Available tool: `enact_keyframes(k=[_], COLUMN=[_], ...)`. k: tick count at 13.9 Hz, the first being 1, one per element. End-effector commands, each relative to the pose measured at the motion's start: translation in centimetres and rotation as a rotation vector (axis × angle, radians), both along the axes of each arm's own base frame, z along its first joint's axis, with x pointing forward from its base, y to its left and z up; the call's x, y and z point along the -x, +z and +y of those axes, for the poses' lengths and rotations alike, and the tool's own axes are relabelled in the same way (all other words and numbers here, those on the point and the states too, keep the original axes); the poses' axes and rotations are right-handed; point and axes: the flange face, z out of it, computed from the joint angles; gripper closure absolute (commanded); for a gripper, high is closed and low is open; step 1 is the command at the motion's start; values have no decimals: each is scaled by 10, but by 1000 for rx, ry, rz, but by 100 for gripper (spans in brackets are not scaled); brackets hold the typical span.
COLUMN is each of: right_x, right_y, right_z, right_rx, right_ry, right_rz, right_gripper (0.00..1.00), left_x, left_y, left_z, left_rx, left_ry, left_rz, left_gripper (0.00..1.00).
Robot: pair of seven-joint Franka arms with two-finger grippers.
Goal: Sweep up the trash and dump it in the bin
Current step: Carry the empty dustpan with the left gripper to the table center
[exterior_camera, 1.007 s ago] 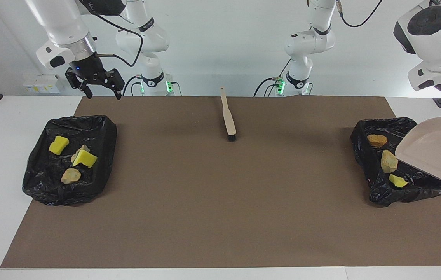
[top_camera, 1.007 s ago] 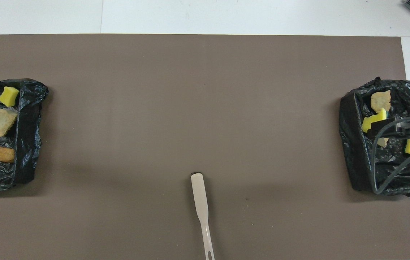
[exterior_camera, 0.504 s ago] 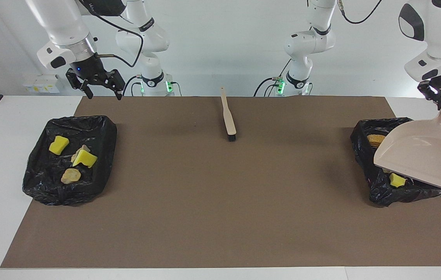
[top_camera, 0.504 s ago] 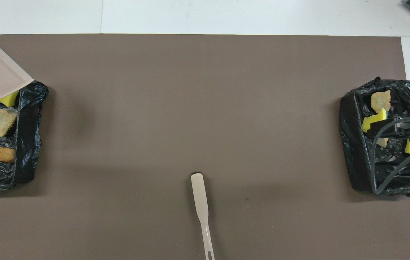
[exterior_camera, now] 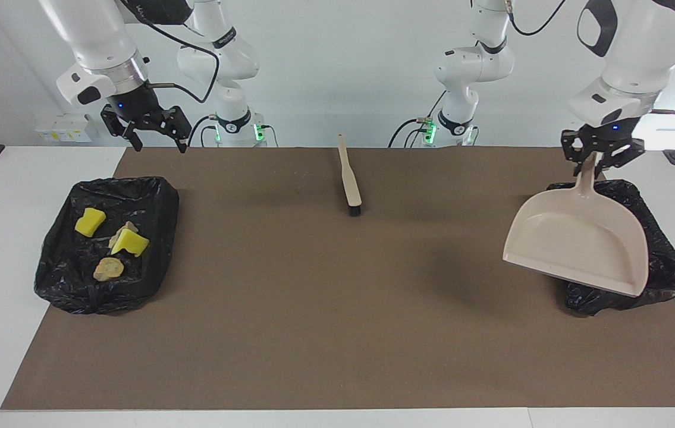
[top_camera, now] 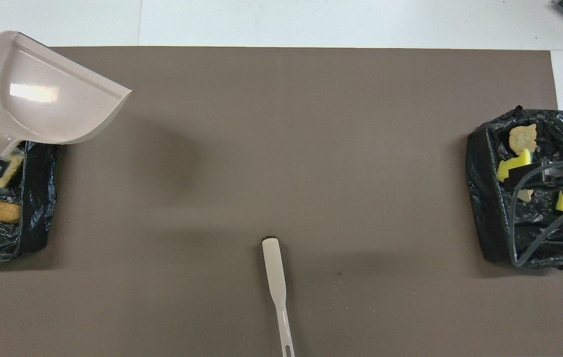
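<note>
Trash: I count no scraps on the brown mat — all of it sits in the two black-lined bins, so by my reading the sweeping and dumping are done and only putting the dustpan down remains. Bin at the right arm's end: two bright yellow sponge bits and two tan lumps, loose on the crumpled liner, not stacked. Bin at the left arm's end: an orange-tan bread-like lump and a paler scrap partly hidden under the dustpan handle; in the facing view the pan hides this bin's contents, so I cannot confirm a full count. Dustpan: pale beige, empty as far as I can see, held in the air over the mat-side edge of that bin, open mouth tilted down and away from the robots. Left gripper: clamped narrow on the dustpan's handle, above the bin. Brush: beige handle, dark bristles, lying untouched mid-mat near the robots' edge. Right gripper: fingers spread wide, holding nothing, waiting in the air over its bin.
</note>
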Motion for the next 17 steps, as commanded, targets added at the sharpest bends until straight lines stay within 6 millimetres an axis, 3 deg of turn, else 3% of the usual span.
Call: enact_keyframes(k=[1, 7, 9, 13, 15, 17], right_x=[5, 5, 5, 5, 5, 5], right_y=[1, 1, 1, 1, 1, 1], right_z=[-1, -1, -1, -1, -1, -1], right_rx=[-16, -16, -16, -16, -16, -16], right_ry=[-15, -16, -15, -15, -15, -15], right_rz=[-5, -7, -5, -5, -5, -5], right_gripper=[0, 0, 0, 0, 0, 0], left_x=[17, 17, 17, 28, 24, 27], left_y=[-26, -110, -152, -177, -183, -206], left_z=[-72, -216, -270, -329, -336, -349], left_rx=[36, 117, 131, 267, 298, 289], left_ry=[52, 128, 184, 309, 304, 285], left_rz=[16, -16, -14, 3, -16, -1], left_gripper=[100, 100, 100, 100, 100, 100])
